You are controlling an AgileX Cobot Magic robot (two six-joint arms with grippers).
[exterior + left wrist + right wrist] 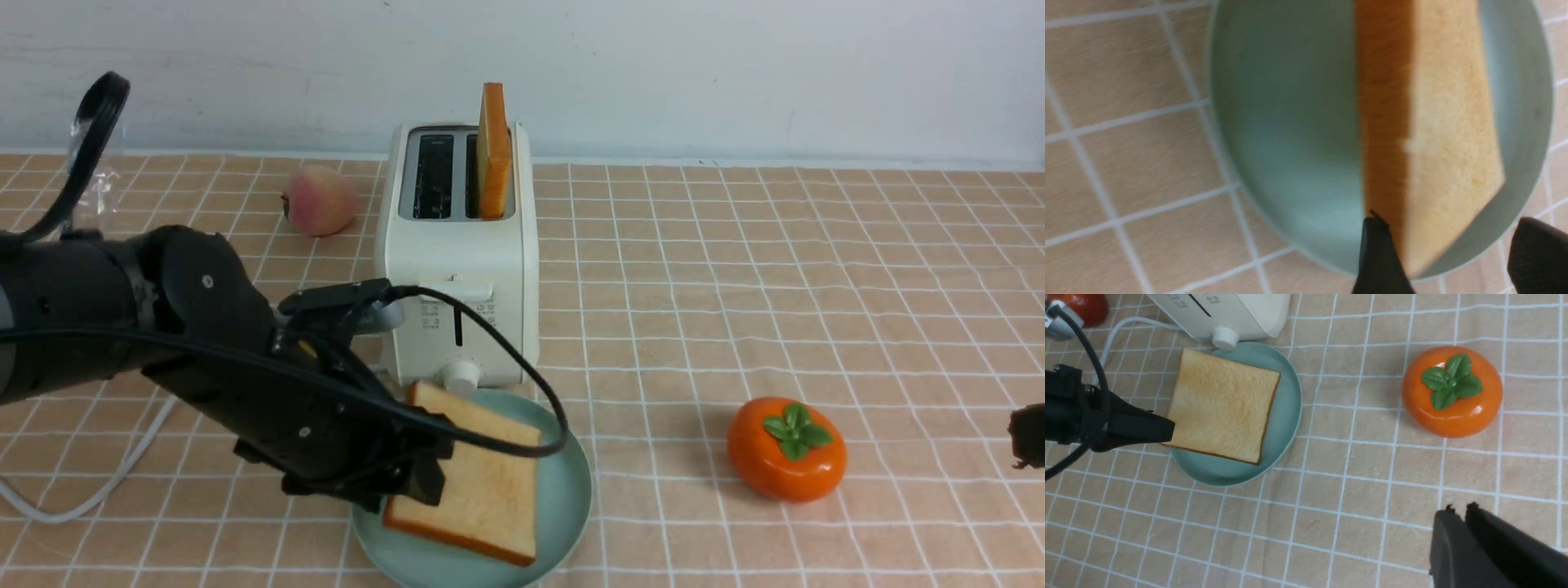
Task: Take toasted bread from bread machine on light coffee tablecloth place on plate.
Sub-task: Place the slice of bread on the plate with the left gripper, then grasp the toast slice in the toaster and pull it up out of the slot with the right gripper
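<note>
At lower centre a slice (pixel 482 482) lies tilted on the plate (pixel 571 498), corner toward the toaster (pixel 457 269), left gripper (pixel 424 486) (jaws spread) at its edge. The other slice (pixel 494 151) stands upright. The right gripper (pixel 1459 508) is closed, empty.

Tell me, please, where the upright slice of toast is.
The slice stands upright in the right slot of the bread machine, left of centre in the front view, behind the plate.

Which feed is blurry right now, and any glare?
Left wrist view: blurred throughout, toasted bread and plate soft-edged. Front view: sharp. Right wrist view: sharp, small glare spots on the orange persimmon.
</note>
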